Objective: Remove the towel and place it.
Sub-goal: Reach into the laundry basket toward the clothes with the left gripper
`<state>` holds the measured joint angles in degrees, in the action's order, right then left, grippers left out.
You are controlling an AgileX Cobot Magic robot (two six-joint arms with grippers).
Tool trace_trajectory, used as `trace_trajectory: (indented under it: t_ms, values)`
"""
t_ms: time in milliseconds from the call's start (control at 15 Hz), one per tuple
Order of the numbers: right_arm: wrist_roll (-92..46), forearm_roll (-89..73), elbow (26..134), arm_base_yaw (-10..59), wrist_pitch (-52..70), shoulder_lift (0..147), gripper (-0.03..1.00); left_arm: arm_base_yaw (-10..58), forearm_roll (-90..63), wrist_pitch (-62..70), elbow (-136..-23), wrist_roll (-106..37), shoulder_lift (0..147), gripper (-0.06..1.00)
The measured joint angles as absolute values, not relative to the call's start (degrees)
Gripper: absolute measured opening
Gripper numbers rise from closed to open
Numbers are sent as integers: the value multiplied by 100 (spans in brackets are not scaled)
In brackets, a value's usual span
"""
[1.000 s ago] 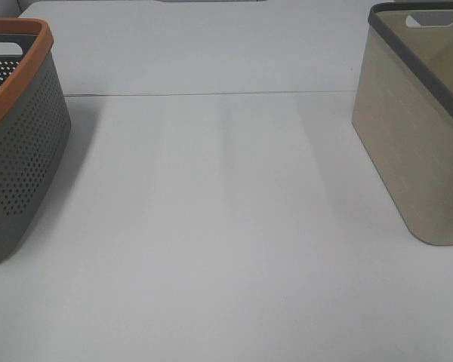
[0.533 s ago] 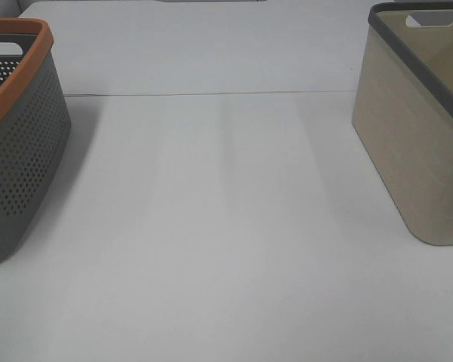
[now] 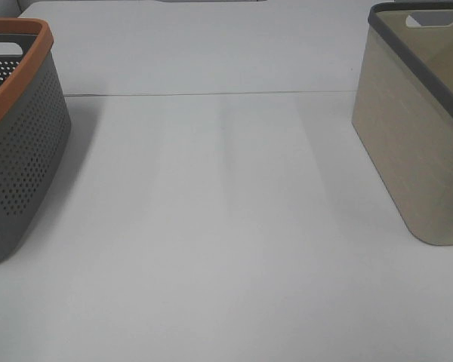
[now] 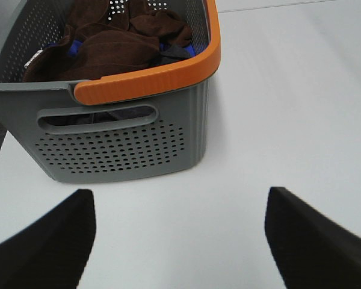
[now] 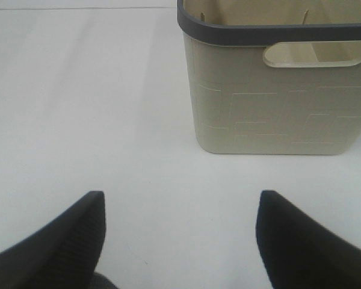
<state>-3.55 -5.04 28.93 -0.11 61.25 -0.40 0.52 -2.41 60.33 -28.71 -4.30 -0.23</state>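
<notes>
Towel (image 4: pixel 117 47) lies crumpled in the grey basket (image 4: pixel 123 153); left claw (image 4: pixel 178 194) and right claw (image 5: pixel 180 195) both gape apart.

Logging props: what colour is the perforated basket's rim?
Orange rim, best seen in the left wrist view.

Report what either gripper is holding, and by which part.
Nothing is held. The left gripper and the right gripper are both open and empty; the towel lies bunched inside the grey basket.
</notes>
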Motion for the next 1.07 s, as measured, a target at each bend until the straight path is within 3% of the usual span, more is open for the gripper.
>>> trace_trajectory:
  t_ms: [1067]
  values:
    - [-355, -504, 2893, -11, 6125, -40, 67, 52, -241, 6033, -2871, -430, -17, 74]
